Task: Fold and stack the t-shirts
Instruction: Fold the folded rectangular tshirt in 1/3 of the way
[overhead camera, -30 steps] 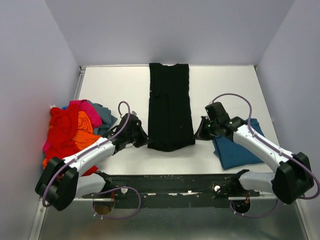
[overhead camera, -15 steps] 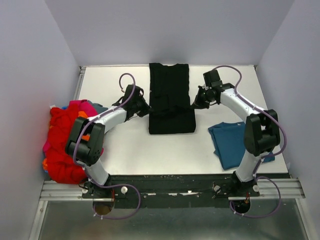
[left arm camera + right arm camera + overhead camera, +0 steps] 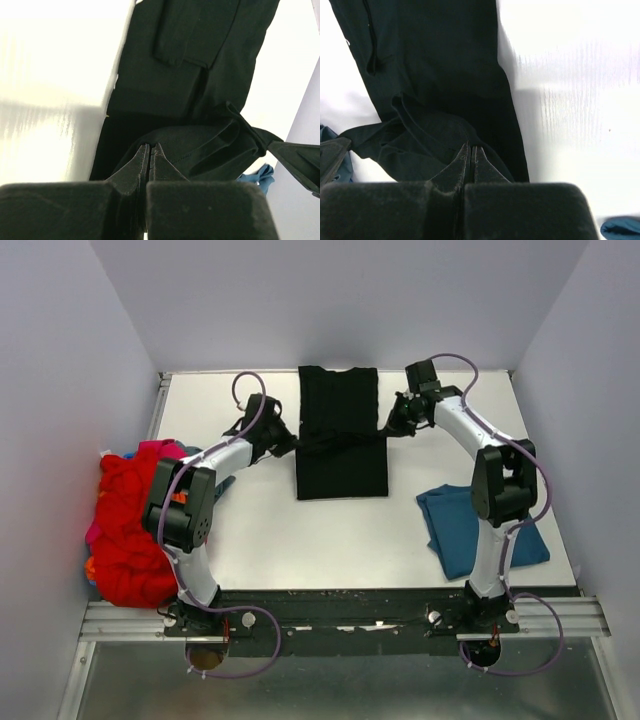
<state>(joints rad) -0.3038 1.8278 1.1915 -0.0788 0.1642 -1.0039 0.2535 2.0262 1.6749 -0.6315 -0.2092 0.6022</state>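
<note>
A black t-shirt (image 3: pixel 340 440) lies lengthwise in the middle of the white table, its near end lifted and folded back over itself. My left gripper (image 3: pixel 283 440) is shut on the shirt's left hem corner; the black cloth (image 3: pixel 200 145) shows pinched between the fingers. My right gripper (image 3: pixel 392 428) is shut on the right hem corner; the cloth (image 3: pixel 435 135) shows there too. A folded teal-blue t-shirt (image 3: pixel 478 530) lies at the right front. A pile of red (image 3: pixel 125 530), orange and pink t-shirts sits at the left edge.
The white table (image 3: pixel 270 530) ends at a metal rail (image 3: pixel 340 625) at the near side. Grey walls stand on the left, back and right. The teal shirt's edge shows in the left wrist view (image 3: pixel 260 175).
Both grippers have carried the black shirt's near hem away from me toward the collar, so the shirt's visible length has shortened. Both arms are stretched farther out.
</note>
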